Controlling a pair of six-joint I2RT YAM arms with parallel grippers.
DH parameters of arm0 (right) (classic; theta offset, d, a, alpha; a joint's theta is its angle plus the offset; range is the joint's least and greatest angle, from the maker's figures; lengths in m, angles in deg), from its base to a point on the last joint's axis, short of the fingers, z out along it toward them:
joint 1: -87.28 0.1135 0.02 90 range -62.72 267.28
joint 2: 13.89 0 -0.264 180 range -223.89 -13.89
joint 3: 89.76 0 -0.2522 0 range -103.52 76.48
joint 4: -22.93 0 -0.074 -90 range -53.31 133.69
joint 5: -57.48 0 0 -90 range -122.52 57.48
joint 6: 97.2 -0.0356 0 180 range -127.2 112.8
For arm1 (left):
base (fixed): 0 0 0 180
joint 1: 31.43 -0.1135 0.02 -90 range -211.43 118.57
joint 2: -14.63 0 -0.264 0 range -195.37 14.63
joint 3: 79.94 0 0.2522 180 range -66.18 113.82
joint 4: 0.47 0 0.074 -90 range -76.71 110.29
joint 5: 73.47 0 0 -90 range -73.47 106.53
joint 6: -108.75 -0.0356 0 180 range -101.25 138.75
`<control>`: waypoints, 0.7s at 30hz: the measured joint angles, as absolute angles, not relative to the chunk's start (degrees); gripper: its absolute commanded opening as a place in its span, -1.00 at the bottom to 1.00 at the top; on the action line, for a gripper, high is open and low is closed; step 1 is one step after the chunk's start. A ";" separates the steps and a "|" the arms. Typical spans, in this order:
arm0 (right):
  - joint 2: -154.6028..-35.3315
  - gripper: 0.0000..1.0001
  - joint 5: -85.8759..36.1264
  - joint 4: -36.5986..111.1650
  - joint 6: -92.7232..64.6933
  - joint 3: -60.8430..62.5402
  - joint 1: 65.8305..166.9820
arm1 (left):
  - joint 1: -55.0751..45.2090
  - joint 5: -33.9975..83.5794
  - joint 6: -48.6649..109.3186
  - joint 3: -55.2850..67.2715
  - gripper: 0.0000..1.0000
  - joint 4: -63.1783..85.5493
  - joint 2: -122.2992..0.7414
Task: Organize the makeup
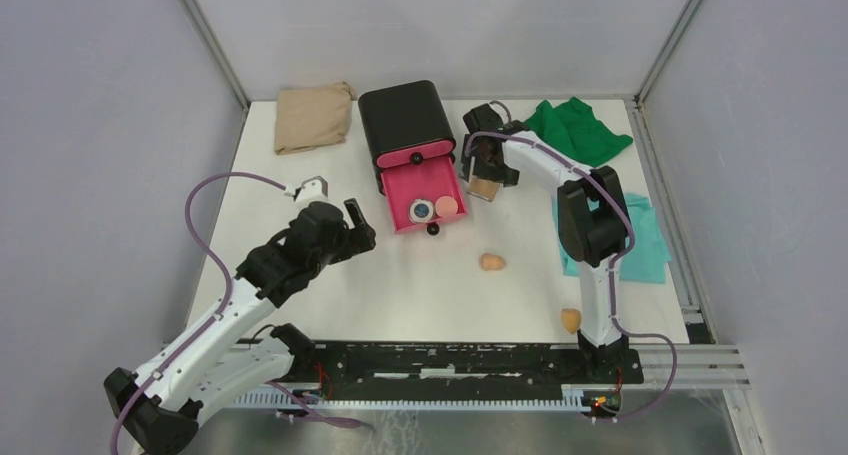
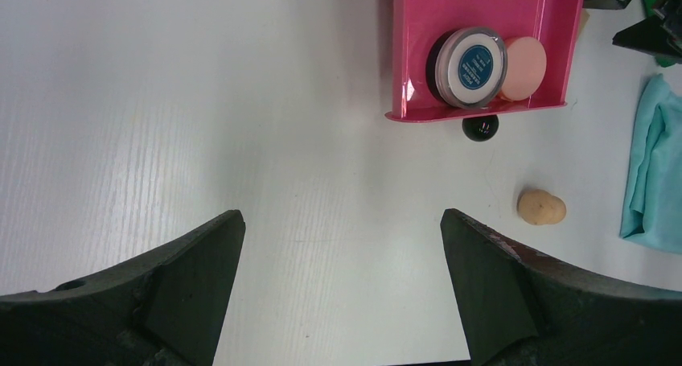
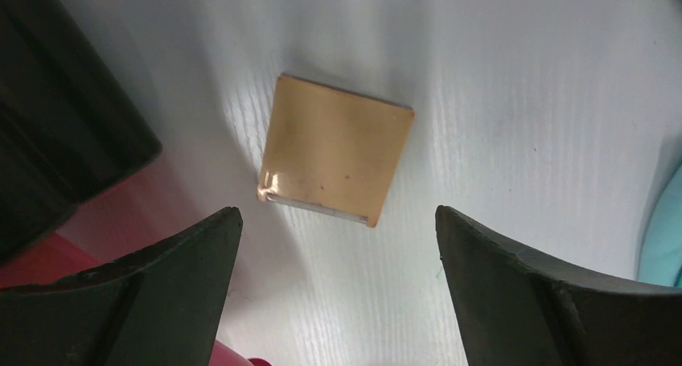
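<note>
The silvery compact [image 1: 422, 211] and the pink round piece [image 1: 446, 206] lie in the open pink drawer [image 1: 400, 185]; both also show in the left wrist view, compact [image 2: 473, 65] and pink piece [image 2: 524, 67]. A tiny black knob [image 1: 433, 229] sits on the front of the drawer. The tan square pad [image 3: 336, 149] lies on the table, right of the drawer. My right gripper [image 1: 487, 171] hovers open above it [image 3: 338, 221]. One tan sponge [image 1: 491, 262] lies mid-table, another [image 1: 571, 320] near the right arm's base. My left gripper [image 1: 358, 227] is open and empty [image 2: 342, 221].
The black box [image 1: 406, 121] stands at the back centre. A beige cloth [image 1: 313, 117] lies at the back left, a green cloth [image 1: 578, 127] at the back right, and a teal cloth [image 1: 648, 239] along the right edge. The black rail [image 1: 450, 363] runs along the near edge.
</note>
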State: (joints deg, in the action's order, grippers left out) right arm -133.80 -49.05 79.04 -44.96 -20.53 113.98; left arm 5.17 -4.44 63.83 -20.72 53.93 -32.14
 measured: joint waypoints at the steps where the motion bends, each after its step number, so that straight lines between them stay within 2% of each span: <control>1: -134.83 0.96 -49.05 79.60 -45.24 -21.99 113.89 | 5.17 -4.44 63.83 -20.72 0.99 53.95 -32.11; 6: -139.29 0.99 -49.38 81.48 -46.60 -27.37 113.45 | 5.17 -4.44 63.83 -20.72 0.99 53.93 -32.09; 13: -143.22 0.97 -49.29 83.08 -48.41 -28.40 112.60 | 5.17 -4.44 63.83 -20.72 0.99 53.95 -32.09; 15: -143.86 0.91 -48.85 83.06 -49.09 -28.44 112.32 | 5.17 -4.44 63.83 -20.72 0.99 53.95 -32.09; 21: -143.86 0.54 -47.76 82.73 -50.12 -28.38 111.60 | 5.17 -4.46 63.83 -20.72 0.99 54.00 -31.79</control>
State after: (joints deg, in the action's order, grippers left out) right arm -143.86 -47.76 82.73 -50.12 -28.38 111.60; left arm 5.17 -4.46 63.83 -20.72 54.00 -31.79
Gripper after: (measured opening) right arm 0.839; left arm 0.993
